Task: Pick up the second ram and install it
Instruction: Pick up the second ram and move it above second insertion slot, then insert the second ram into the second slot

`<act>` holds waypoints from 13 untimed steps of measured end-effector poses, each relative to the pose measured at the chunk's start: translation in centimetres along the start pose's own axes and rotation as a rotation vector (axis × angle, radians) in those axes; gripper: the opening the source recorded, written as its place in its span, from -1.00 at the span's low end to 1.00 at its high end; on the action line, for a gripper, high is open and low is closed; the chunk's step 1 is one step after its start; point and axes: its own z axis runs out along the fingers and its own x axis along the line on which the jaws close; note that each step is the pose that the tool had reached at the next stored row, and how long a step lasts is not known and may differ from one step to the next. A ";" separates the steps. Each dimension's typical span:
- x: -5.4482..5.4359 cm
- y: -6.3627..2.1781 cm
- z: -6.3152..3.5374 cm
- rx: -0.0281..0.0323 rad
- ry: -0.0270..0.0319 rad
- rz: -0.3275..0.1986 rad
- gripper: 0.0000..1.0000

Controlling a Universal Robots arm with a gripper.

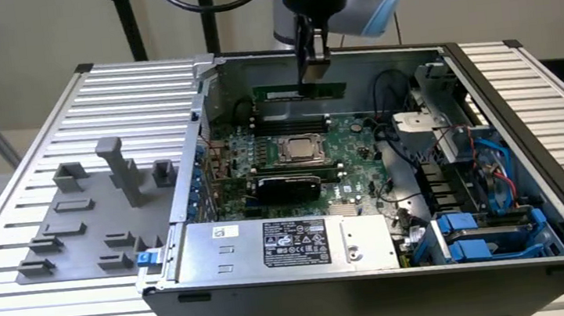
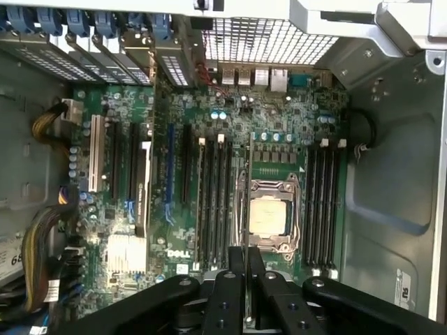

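My gripper (image 1: 313, 74) hangs over the back of the open computer case (image 1: 533, 147), shut on the second ram (image 1: 286, 94). The ram is a narrow green stick held level by its upper edge, just above the far edge of the motherboard (image 1: 348, 139). In the wrist view the black fingers (image 2: 227, 293) are pressed close together, looking straight down on the motherboard (image 2: 279, 118). Below lie the CPU socket (image 2: 269, 213) and the long black memory slots (image 2: 213, 202) on one side of it, with more slots (image 2: 321, 202) on the other.
A black expansion card (image 1: 285, 185) lies in front of the CPU (image 1: 302, 149). The power supply (image 1: 281, 244) fills the case's near side, with blue drive bays (image 1: 479, 235) and cables on the exterior view's right. A grey fixture plate (image 1: 90, 225) with upright posts sits at the left.
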 end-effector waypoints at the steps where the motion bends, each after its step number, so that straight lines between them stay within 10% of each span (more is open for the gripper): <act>1: -0.1 -0.01 0.18 0.0001 -0.0001 0.002 -1.00; 13: -0.3 -0.05 0.62 0.0000 -0.0002 0.004 -1.00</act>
